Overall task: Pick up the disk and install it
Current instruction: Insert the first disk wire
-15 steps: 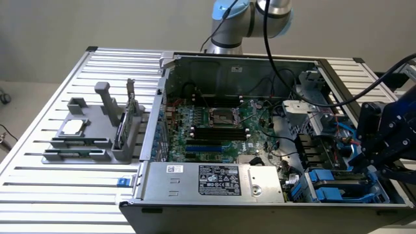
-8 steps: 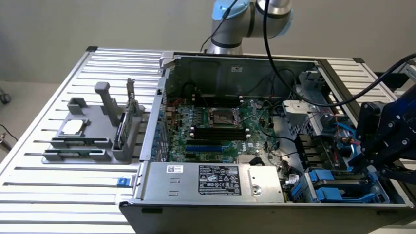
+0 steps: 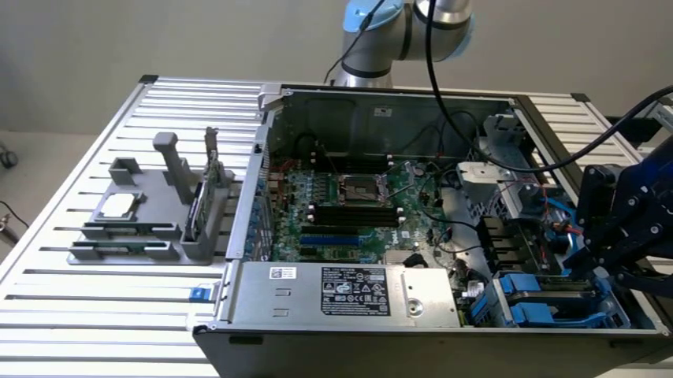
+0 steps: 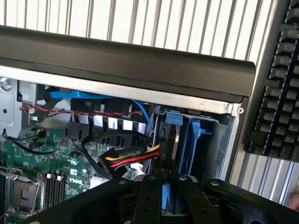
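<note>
your gripper is clamped on the blue-framed disk, poised over the drive bay at the open computer case's near right corner.

1. One open computer case, lying on one slatted metal table.
2. One motherboard inside the case, bearing one bare processor socket.
3. One grey power-supply box with one white printed label.
4. One grey fixture on the table, carrying one small square silver chip.
5. Two blue drive carriers visible in the case's drive bay.
6. One robot arm; one gripper.
7. One black keyboard in the wrist view.
</note>
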Robot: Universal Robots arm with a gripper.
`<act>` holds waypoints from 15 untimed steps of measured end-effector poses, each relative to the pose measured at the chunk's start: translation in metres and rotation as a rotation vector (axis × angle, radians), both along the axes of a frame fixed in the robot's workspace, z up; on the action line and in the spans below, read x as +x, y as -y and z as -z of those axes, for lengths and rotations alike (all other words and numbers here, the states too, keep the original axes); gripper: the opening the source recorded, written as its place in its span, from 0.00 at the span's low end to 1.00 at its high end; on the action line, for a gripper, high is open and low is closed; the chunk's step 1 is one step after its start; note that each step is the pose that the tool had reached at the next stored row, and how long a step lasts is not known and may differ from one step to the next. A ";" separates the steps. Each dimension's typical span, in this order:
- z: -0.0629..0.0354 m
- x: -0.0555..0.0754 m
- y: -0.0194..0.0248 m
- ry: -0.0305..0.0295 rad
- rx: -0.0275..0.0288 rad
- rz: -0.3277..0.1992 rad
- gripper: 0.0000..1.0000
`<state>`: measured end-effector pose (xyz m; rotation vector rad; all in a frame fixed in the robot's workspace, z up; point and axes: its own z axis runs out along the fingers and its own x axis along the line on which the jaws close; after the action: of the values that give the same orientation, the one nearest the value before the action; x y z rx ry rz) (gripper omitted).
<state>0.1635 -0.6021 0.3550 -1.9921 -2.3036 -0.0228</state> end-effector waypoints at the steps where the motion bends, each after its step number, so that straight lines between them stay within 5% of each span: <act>1: 0.0000 0.000 0.0000 0.0001 0.0000 0.001 0.16; 12: -0.0003 -0.001 -0.0009 -0.0001 -0.0002 0.063 0.16; 15: -0.0002 -0.001 -0.0010 -0.0001 -0.0044 0.079 0.16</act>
<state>0.1625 -0.6010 0.3552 -2.0846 -2.2251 -0.0234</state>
